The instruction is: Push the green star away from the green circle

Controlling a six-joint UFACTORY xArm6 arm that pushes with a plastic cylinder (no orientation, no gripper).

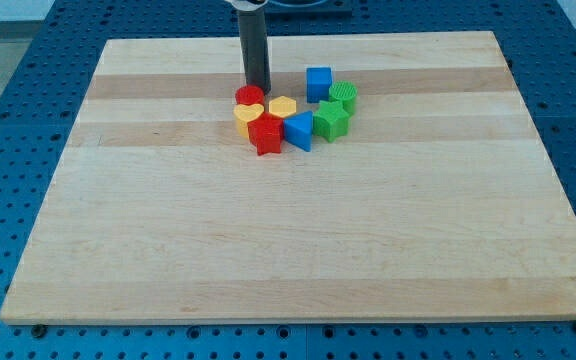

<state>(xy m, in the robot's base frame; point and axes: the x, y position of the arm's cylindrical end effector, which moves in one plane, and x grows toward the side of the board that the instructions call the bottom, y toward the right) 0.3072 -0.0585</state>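
Wooden board (168,250), green star (330,120) right of my tip (257,87), touching green circle (343,96)

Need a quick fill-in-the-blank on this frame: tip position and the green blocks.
1. My tip sits just above the ____ circle.
2. The green star touches the green ____ just above it.
3. The blue cube lies to the view's ____ of the green circle.
4. The blue triangle lies on the green star's ____ side in the view.

Missing: red; circle; left; left
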